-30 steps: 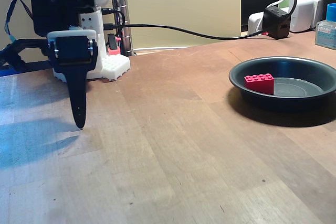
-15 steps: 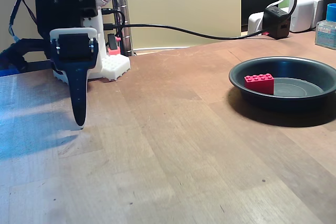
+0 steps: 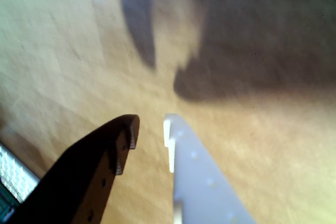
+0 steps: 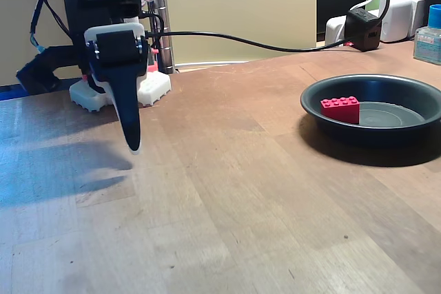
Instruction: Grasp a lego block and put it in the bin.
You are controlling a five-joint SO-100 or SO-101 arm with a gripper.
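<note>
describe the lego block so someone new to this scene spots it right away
Find the wide dark round pan on the right of the wooden table in the fixed view. The lego block lies inside it against the left wall. It is bright red, studded, and far smaller than the pan.

In the fixed view the lego block (image 4: 340,109) lay inside the bin (image 4: 372,135), against its left inner wall, and the bin sat on the table (image 4: 227,197) at the right. The gripper (image 4: 131,146) hung above the table at the left, well apart from the bin, with the robot base (image 4: 155,87) just behind it. A power adapter (image 4: 362,28) stood behind the bin, a cable (image 4: 241,40) running from it leftward to the arm.
</note>
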